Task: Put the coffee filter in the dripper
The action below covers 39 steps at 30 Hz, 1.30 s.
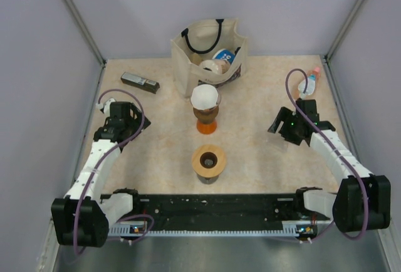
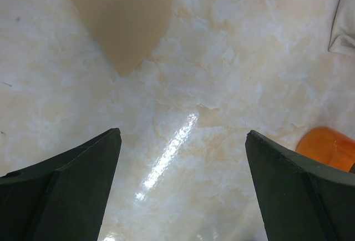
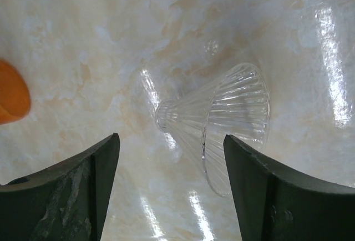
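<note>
Noted the white coffee filter (image 1: 205, 96) seated as a cone in the mouth of the dripper (image 1: 206, 114), mid-table on an orange base (image 1: 206, 128). Found the left gripper (image 2: 183, 135) spread wide over bare table (image 2: 222, 58), empty. Found the right gripper (image 3: 171, 137) apart too, gripping nothing, above a clear ribbed cone (image 3: 222, 119) lying on its side.

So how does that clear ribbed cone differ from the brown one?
The dripper is brownish, the clear cone colourless. The dripper stands upright; the clear cone lies on its side. The dripper holds the coffee filter; the clear cone is empty. Both are funnels.
</note>
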Motion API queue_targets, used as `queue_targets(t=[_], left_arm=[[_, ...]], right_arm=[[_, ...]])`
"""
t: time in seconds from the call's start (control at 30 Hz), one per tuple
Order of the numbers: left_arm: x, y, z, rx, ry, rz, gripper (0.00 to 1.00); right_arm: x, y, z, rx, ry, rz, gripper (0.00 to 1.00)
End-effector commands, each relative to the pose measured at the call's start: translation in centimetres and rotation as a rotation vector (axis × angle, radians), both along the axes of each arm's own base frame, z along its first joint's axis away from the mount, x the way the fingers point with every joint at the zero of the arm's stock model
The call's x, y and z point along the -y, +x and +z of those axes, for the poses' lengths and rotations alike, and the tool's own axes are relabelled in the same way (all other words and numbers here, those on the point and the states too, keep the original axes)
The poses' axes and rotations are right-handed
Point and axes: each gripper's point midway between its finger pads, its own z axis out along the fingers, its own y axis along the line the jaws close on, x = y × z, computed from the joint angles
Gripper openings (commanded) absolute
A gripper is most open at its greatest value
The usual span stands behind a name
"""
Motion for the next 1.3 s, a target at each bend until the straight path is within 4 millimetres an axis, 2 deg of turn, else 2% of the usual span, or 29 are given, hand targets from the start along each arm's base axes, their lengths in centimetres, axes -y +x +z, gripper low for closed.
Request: queue_targets(t=[0.0,0.07,0.1,0.13,0.2,0.27,0.4,0.53,0.6,0.7,0.8,0.9,0.93,1.0,1.13,1.27], left_arm=[[-0.1,0.4,1.5,0.041,0.000,-0.002,0.99],[-0.1,0.4,1.6,0.045,0.002,-0.002,0.99],[-0.1,0.3,1.6,0.044,0.003,-0.003,0.99],[0.0,0.3,1.7,0.046,0.002,-0.009,0.99],[0.0,0.2,1.8,0.045,0.002,-0.015,0.99],[0.1,0.1,1.8,0.044,0.001,-0.024,0.99],[0.4,0.1,2.1,0.051,-0.008,-0.041,0.99],[0.6,0.1,2.1,0.049,-0.013,-0.051,0.99],[0.6,0.1,2.1,0.053,-0.014,-0.053,0.99],[0.7,0.1,2.3,0.060,-0.016,-0.059,0.99],[1.0,0.1,2.3,0.065,-0.024,-0.078,0.99],[1.2,0.0,2.3,0.066,-0.028,-0.086,0.99],[1.2,-0.1,2.2,0.064,-0.028,-0.088,0.99],[1.3,-0.1,2.3,0.072,-0.033,-0.095,0.99],[1.8,0.2,2.5,0.085,-0.047,-0.120,0.99],[2.0,0.1,2.3,0.080,-0.051,-0.128,0.99]], right_arm=[[-0.3,1.5,-0.3,0.066,0.045,-0.026,0.71],[-0.2,1.6,-0.6,0.076,0.052,-0.046,0.56],[-0.2,1.5,-0.7,0.083,0.054,-0.053,0.46],[-0.2,1.5,-0.6,0.088,0.058,-0.060,0.24],[-0.1,1.6,-0.2,0.106,0.058,-0.054,0.09],[-0.3,1.8,1.0,0.136,0.053,-0.029,0.00],[-0.9,2.5,5.0,0.239,0.047,0.056,0.00],[-2.6,3.0,11.1,0.404,0.061,0.212,0.00],[-4.2,2.7,14.6,0.509,0.029,0.320,0.00],[-7.8,1.4,19.2,0.672,-0.065,0.539,0.00],[-12.9,-1.3,22.6,0.816,-0.110,0.802,0.00],[-17.8,-5.2,22.7,0.869,-0.149,1.138,0.00],[-19.3,-6.8,22.1,0.865,-0.161,1.231,0.00],[-20.9,-8.9,20.6,0.844,-0.295,1.392,0.00],[-22.6,-11.2,16.5,0.722,-0.551,1.616,0.00],[-23.1,-11.3,15.6,0.667,-0.627,1.669,0.00]])
